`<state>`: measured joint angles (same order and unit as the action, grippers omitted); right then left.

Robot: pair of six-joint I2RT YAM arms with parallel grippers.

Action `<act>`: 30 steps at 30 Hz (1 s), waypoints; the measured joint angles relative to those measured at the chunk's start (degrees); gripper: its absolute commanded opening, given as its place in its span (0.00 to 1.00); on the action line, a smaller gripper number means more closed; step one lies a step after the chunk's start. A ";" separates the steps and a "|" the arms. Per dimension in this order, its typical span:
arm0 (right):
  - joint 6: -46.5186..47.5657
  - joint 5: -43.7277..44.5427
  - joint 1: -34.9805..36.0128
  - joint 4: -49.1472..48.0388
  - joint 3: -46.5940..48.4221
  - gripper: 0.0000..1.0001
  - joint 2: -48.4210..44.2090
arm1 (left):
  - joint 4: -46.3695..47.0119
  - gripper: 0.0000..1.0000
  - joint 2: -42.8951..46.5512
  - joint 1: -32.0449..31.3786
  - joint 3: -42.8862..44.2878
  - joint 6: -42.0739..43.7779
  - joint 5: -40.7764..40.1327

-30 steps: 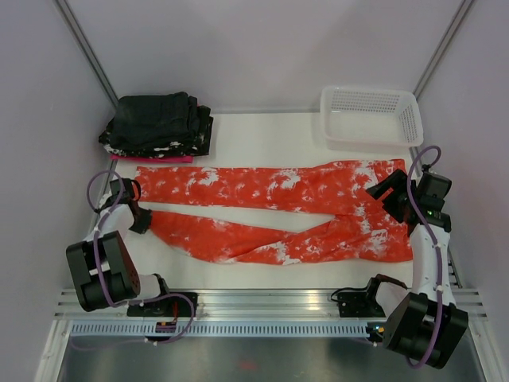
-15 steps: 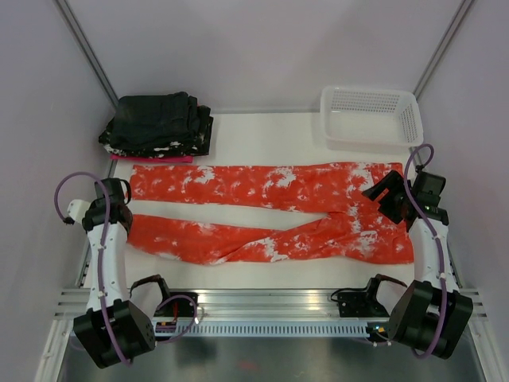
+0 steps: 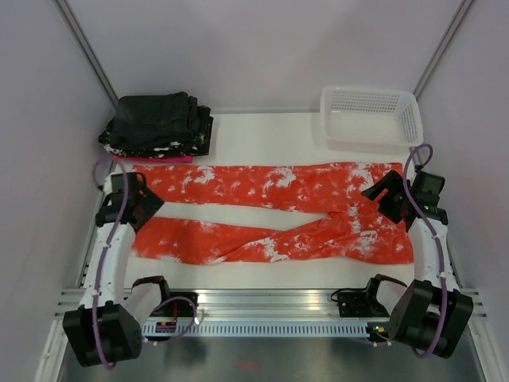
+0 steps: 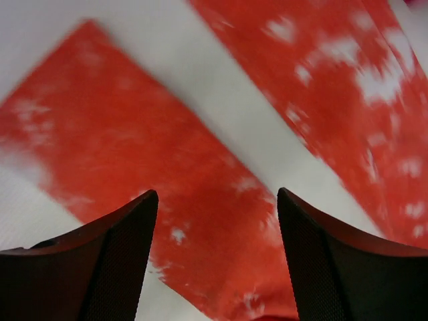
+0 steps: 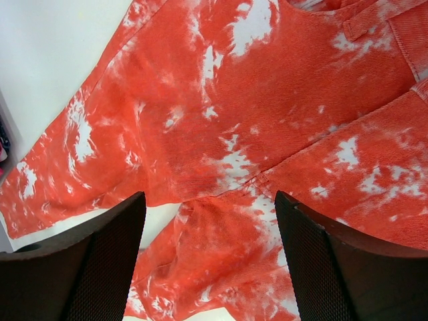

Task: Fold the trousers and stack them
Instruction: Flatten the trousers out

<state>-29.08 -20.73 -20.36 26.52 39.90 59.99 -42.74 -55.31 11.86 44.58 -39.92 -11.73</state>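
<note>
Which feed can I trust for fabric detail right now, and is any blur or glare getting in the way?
Left wrist: the orange-red, white-splotched soft trousers look smeared, with soft splotch edges and no weave visible. Right wrist: sharp, weave and seams readable, so trust this one. Top external: even light, only faint shadows, no glare on the white table.

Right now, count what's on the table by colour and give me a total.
Orange-red: 1, trousers
Black: 1, folded pile
Pink: 1, cloth
White: 1, basket
Total: 4
</note>
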 measured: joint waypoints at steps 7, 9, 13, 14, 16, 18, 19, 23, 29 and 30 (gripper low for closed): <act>0.20 0.11 0.00 -0.11 -0.02 0.84 1.38 | 5.60 0.74 -3.78 -37.29 0.26 4.66 7.19; 0.28 0.11 0.00 -0.11 -0.02 0.84 1.68 | 6.01 0.74 -4.57 -44.87 0.24 4.33 7.21; 0.46 0.09 0.00 0.04 -0.02 0.84 1.95 | 10.08 0.78 -6.64 -56.48 -0.24 5.35 8.17; 0.52 0.09 0.00 0.11 -0.02 0.84 1.95 | 11.28 0.79 -7.63 -58.77 -0.24 6.36 8.61; 0.68 0.11 0.00 0.31 -0.02 0.84 1.92 | 12.87 0.79 -10.16 -62.29 -0.20 8.92 9.16; 0.85 0.24 0.00 0.83 -0.02 0.84 1.60 | 13.77 0.79 -13.11 -63.69 -0.04 11.93 9.55; 0.87 0.31 0.00 1.18 -0.02 0.84 1.18 | 14.05 0.79 -14.60 -64.02 -0.02 13.49 9.75; 0.90 0.70 0.00 1.99 -0.02 0.84 -1.29 | 14.08 0.77 -19.12 -64.08 0.04 18.99 10.45; 0.90 1.09 0.00 2.43 -0.48 0.84 -2.69 | 14.91 0.68 -20.28 -64.30 -0.28 22.86 12.07; 0.92 1.09 0.00 2.58 -0.59 0.84 -2.69 | 15.39 0.65 -20.33 -64.35 -0.63 23.12 12.35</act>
<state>-28.16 -19.64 -20.36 29.10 39.31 57.30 -27.35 -75.64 -52.49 43.94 -16.80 0.62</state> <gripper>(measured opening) 0.841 0.699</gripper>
